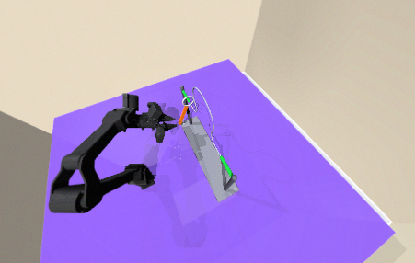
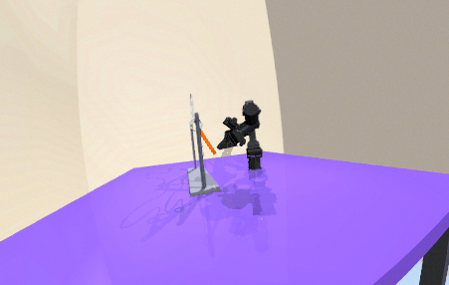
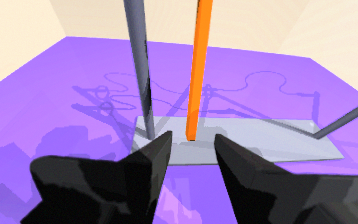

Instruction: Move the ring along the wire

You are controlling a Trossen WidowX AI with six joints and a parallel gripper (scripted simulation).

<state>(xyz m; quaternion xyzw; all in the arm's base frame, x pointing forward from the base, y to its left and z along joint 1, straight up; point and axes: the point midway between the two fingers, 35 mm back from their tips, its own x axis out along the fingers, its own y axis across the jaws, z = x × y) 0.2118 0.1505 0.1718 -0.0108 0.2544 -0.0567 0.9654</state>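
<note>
The ring [image 1: 183, 100] hangs around the wire at the green part [image 1: 185, 94] beside the far post [image 1: 190, 115] in the top view. Its orange handle [image 1: 183, 115] [image 2: 208, 142] [image 3: 198, 65] slopes down toward the arm. My gripper [image 1: 175, 122] [image 2: 219, 147] [image 3: 193, 137] is partly open, with its fingertips apart at the handle's lower end. In the wrist view the handle's end shows between the two tips, with gaps on both sides. Whether the tips still overlap the end in depth is hard to tell. The ring's contact with the wire is too small to see.
The thin grey wire [image 1: 213, 120] loops beyond the handle. It leads to the other green part [image 1: 225, 166] by the other post [image 1: 230, 183] [image 3: 347, 116]. Both posts stand on a grey base plate [image 1: 210, 161] [image 2: 202, 187] [image 3: 280, 145]. In the wrist view, one post [image 3: 142, 65] stands just left of the handle.
</note>
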